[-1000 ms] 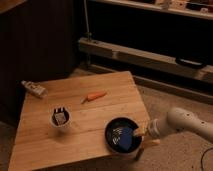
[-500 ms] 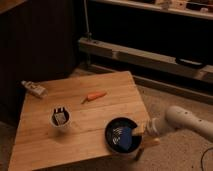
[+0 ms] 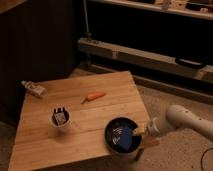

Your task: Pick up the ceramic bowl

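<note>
The ceramic bowl [image 3: 121, 135] is wide, round and glossy black with a bluish inside. It sits at the front right corner of the wooden table [image 3: 75, 120]. My gripper [image 3: 138, 132] reaches in from the right on a white arm [image 3: 184, 121] and is at the bowl's right rim, with its tip over the bowl's inside.
A small white cup [image 3: 60, 119] with a dark inside stands left of the bowl. An orange carrot-like piece [image 3: 93, 96] lies mid-table. A small bottle [image 3: 34, 89] lies at the far left edge. Dark shelving [image 3: 150, 50] stands behind the table.
</note>
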`<state>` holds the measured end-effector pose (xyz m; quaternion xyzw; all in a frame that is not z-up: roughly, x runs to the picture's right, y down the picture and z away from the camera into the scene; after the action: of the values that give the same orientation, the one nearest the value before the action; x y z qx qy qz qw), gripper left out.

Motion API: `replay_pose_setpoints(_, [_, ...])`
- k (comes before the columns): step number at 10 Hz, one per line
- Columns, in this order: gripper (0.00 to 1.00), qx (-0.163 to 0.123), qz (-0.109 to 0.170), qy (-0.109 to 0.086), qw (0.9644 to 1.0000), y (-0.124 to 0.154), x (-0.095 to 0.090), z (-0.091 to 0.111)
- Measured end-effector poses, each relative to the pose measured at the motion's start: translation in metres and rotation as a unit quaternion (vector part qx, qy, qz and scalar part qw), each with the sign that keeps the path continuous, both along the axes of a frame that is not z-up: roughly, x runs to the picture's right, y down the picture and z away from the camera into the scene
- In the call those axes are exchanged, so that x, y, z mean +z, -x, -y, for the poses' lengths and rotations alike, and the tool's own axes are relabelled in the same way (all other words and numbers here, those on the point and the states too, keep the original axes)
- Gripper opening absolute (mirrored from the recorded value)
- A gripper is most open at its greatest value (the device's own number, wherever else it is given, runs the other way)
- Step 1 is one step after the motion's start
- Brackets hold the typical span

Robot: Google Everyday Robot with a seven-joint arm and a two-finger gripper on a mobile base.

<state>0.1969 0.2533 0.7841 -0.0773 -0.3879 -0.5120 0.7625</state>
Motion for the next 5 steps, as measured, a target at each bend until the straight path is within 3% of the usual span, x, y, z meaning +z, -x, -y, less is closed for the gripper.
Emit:
replay_pose_setpoints(3, [0.33, 0.003, -0.003, 0.001, 1.0000, -0.0051, -0.0004, -0.0010])
replay_pose_setpoints(5, [0.33, 0.004, -0.006, 0.001, 1.0000, -0.0079, -0.0011, -0.0012])
